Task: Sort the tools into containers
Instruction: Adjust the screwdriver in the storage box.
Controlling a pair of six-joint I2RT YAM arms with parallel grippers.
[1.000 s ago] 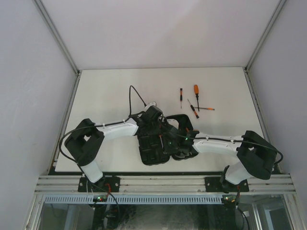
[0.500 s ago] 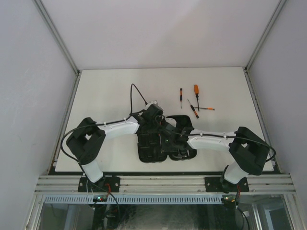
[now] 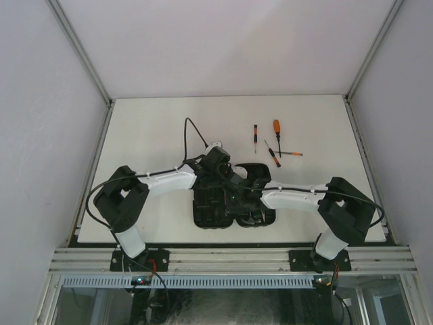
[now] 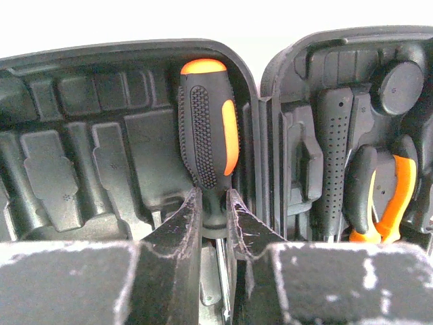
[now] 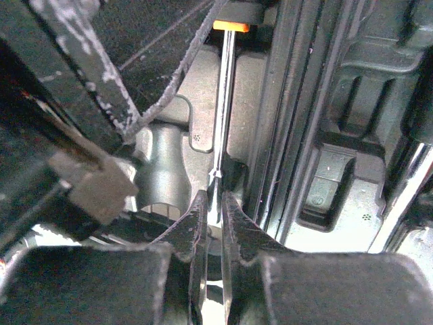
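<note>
The black tool case point(image 3: 206, 215) lies open on the bench point(image 3: 149, 128), near the middle of the near edge, and both arms reach over it.

In the left wrist view, a big screwdriver point(image 4: 206, 128) with a black and orange handle lies along the slot next to the hinge, in the half of the case on the left of that view. Its orange end points to the rim of the case. The left jaws are almost closed and they hold this screwdriver at the thin neck below the handle, one of the fingers point(image 4: 184, 227) on each side. I cannot tell if the tool sits fully in its slot.

The right jaws are closed nearly all the way on the metal shaft point(image 5: 223, 101) of the same screwdriver, close to its tip.

In the other half of the case, orange-handled pliers point(image 4: 399, 196) rest in their place, and just beside them is a black ribbed handle point(image 4: 335, 169).

Four small screwdrivers lie loose on the bench, just beyond the case and slightly to its right: one thin point(image 3: 255, 133), one with an orange handle point(image 3: 276, 127), and two point(image 3: 272, 156) point(image 3: 292, 154) close together.
</note>
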